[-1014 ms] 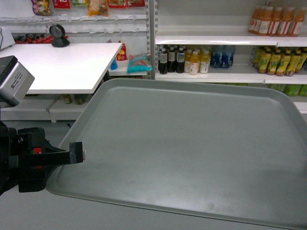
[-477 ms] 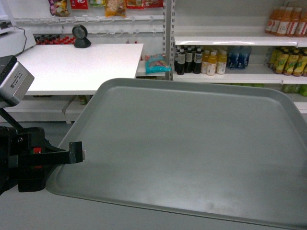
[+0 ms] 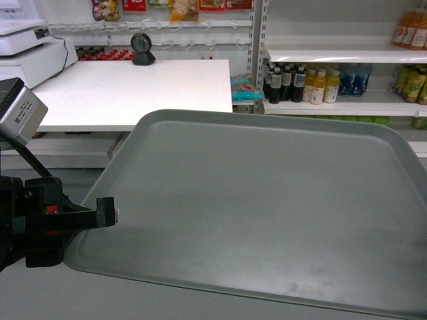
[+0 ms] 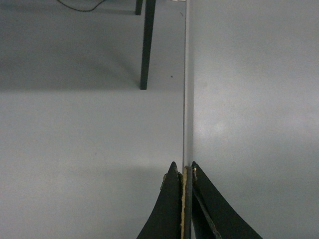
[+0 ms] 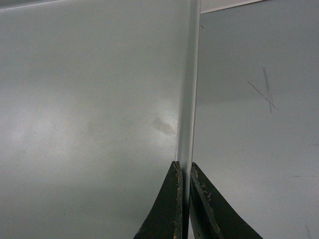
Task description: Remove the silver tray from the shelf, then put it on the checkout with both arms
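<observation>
The silver tray (image 3: 267,213) hangs level in the air and fills most of the head view. My left gripper (image 3: 110,212) is shut on its left rim; the left wrist view has both black fingers of that gripper (image 4: 183,169) pinching the thin rim, the tray's face (image 4: 249,99) to the right. My right gripper (image 5: 183,167) is shut on the opposite rim, the tray (image 5: 89,99) to its left; it is outside the head view. The checkout (image 3: 133,87) lies beyond the tray at upper left. A store shelf (image 3: 360,103) stands at upper right.
On the checkout are a white cash register (image 3: 30,50) at far left and a black round scanner (image 3: 141,48) at the back. Bottles (image 3: 300,83) fill the shelves on the right. A dark leg (image 4: 147,45) stands on the grey floor below the left gripper.
The whole background has slid to the right: the checkout now sits nearer the middle and the cash register has come into view. Tray and left gripper keep their place in the view.
</observation>
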